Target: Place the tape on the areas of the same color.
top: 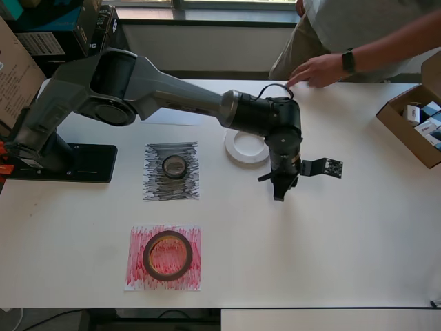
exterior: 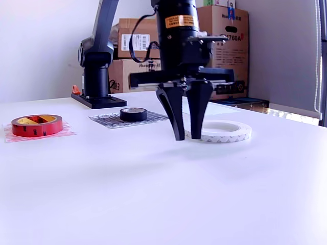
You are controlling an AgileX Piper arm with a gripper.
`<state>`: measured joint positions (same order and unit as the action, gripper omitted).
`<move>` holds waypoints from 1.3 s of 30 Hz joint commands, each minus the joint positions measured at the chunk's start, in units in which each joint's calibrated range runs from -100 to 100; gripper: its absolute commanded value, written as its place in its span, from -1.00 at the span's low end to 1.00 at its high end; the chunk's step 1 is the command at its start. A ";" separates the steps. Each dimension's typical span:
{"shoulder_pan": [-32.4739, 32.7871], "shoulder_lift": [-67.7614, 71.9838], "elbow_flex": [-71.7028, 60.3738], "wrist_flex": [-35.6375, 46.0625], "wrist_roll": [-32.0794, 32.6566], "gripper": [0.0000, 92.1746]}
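A black tape roll lies on the black-scribbled sheet. A red tape roll lies on the red-scribbled sheet. A white tape roll lies flat on the white table, partly under the arm in the overhead view. I cannot make out the plain white sheet against the table. My gripper points straight down, open and empty, tips just above the table beside the white roll.
A person's hand rests on the table's far edge. An open cardboard box with small items sits at the overhead view's right. The arm's base is at its left. Cardboard boxes stand behind the table.
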<state>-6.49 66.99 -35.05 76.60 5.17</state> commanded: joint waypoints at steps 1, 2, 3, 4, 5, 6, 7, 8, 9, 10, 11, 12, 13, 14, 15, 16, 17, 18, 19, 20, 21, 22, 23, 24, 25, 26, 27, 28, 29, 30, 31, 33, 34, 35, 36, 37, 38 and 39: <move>0.90 -9.37 5.02 0.07 0.08 -0.43; 1.13 -10.96 6.20 -0.02 0.08 -0.43; 1.29 -12.55 7.38 -0.02 0.00 -0.43; 1.37 -14.14 8.75 -0.02 0.00 -0.43; 1.37 -15.83 10.11 -0.02 0.00 -0.43; 1.45 -17.51 11.56 -0.02 -0.17 -0.43; 1.69 -19.10 13.29 -0.02 -0.82 -0.43; 1.92 -20.69 15.20 -0.10 -1.40 -0.43; 2.16 -22.37 17.29 -0.10 -1.72 -0.43; 2.24 -24.06 19.29 -0.19 -1.81 -0.43; 2.24 -25.65 21.10 -0.19 -1.89 -0.43; 2.40 -27.14 22.83 -0.19 -2.21 -0.43; 2.71 -28.73 24.65 -0.19 -2.54 -0.43; 2.95 -30.23 26.19 -0.19 -2.87 -0.43; 3.03 -31.82 27.83 -0.19 -2.87 -0.43; 3.11 -33.32 29.28 -0.19 -2.87 -0.43; 3.34 -34.91 30.64 -0.19 -2.87 -0.43; 3.74 -36.31 31.92 -0.19 -2.87 -0.43; 4.05 -37.81 33.19 -0.19 -2.95 -0.43; 4.37 -39.21 34.55 -0.19 -2.95 -0.43; 4.68 -40.71 35.82 -0.19 -2.95 -0.43; 5.08 -42.21 37.01 -0.19 -2.95 -0.43; 5.55 -43.61 38.01 -0.19 -2.95 -0.43; 6.03 -44.92 38.91 -0.27 -2.95 -0.43; 6.66 -46.04 39.64 -0.27 -2.95 -0.43; 7.29 -46.88 40.28 -0.27 -2.95 -0.43; 7.92 -47.44 40.64 -0.27 -2.87 -0.43; 8.55 -47.91 40.91 -0.27 -2.87 -0.43; 9.18 -48.00 40.91 -0.27 -2.79 -0.43; 9.74 -48.00 40.91 -0.36 -2.71 -0.43; 10.29 -48.00 40.82 -0.52 -2.46 -0.43; 11.39 -47.72 41.19 -2.90 -2.05 -0.43; 11.87 -47.44 41.46 -4.09 -2.05 -0.43; 12.26 -46.79 41.55 -5.28 -2.05 -0.43; 12.50 -46.13 41.46 -6.21 -2.05 -0.43; 12.66 -45.48 41.19 -6.80 -1.97 -0.43; 12.66 -44.82 40.91 -7.23 -1.97 -0.43; 12.66 -44.08 40.82 -7.74 -1.97 -0.43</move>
<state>5.98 19.97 6.02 72.03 3.09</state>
